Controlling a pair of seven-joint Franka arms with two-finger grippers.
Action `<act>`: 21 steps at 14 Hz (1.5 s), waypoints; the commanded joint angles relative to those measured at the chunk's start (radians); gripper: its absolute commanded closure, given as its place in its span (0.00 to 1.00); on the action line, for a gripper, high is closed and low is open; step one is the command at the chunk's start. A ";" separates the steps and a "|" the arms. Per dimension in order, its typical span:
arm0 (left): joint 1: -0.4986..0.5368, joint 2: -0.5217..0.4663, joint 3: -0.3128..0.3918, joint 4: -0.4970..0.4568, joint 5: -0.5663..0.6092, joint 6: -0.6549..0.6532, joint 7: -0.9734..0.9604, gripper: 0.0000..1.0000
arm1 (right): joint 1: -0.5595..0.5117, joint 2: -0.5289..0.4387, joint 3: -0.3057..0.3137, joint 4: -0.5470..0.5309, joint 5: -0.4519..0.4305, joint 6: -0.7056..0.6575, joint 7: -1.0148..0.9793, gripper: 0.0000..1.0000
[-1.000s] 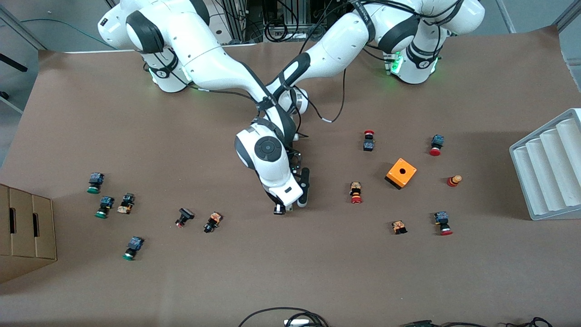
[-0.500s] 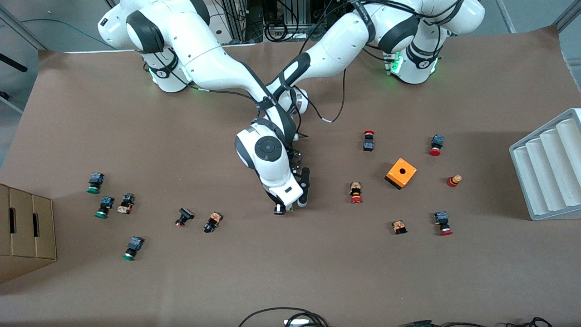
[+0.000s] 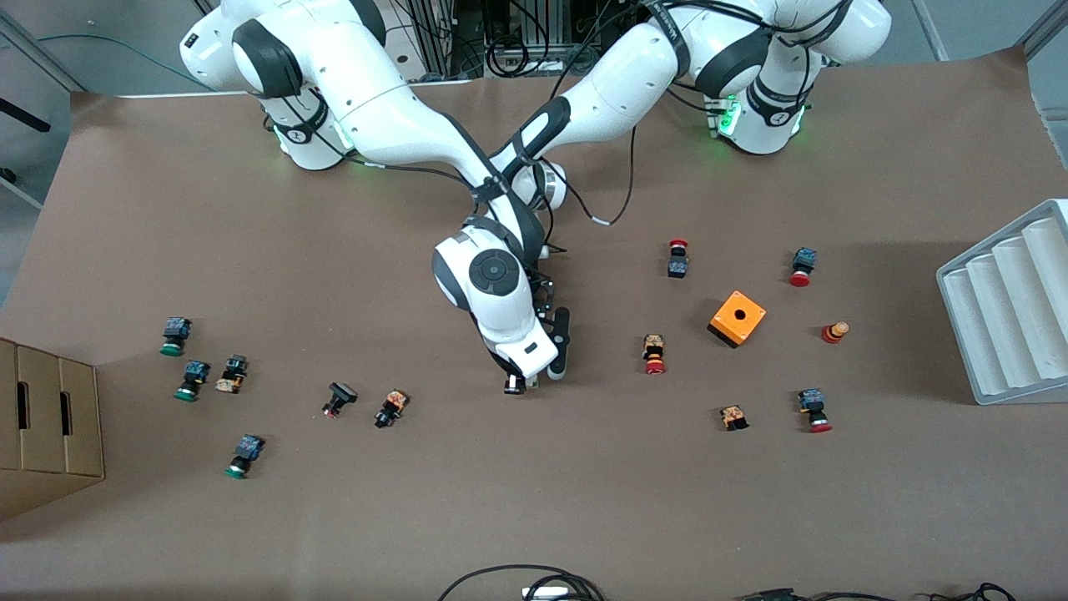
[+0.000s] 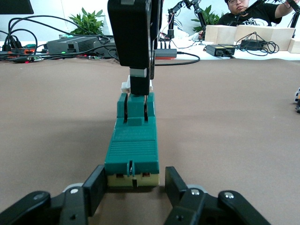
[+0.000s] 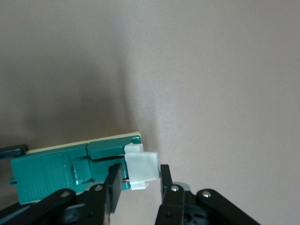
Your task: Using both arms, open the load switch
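Brown tabletop (image 3: pixel 584 501); load switch (image 4: pixel 132 149) flat, white end seemingly camera-ward

— What kind of place is this?

— It looks like a robotics lab. Two white robot arms (image 3: pixel 392 108) stand at a table covered with brown paper (image 3: pixel 534 501). At the table's edge there are many black cables (image 3: pixel 517 50) and metal frames.

— Is there more?

— Yes. The left wrist view shows electronic boxes (image 4: pixel 75 44) with wires, green plants (image 4: pixel 86 21), and a person with glasses (image 4: pixel 243 9) sitting at a desk. Many small push buttons (image 3: pixel 175 335) lie on the paper like test parts.
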 commanded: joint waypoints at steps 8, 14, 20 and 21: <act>0.002 0.027 0.010 0.016 0.007 0.011 -0.025 0.42 | 0.028 -0.030 0.008 -0.051 -0.001 0.004 0.009 0.61; 0.003 0.026 0.010 0.014 0.006 0.011 -0.025 0.42 | 0.030 -0.035 0.008 -0.054 -0.001 0.001 0.008 0.61; 0.002 0.026 0.010 0.014 0.006 0.011 -0.026 0.42 | 0.033 -0.048 0.010 -0.056 -0.004 -0.024 0.006 0.61; 0.003 0.026 0.010 0.014 0.006 0.011 -0.026 0.42 | 0.033 -0.048 0.010 -0.056 -0.004 -0.024 0.006 0.61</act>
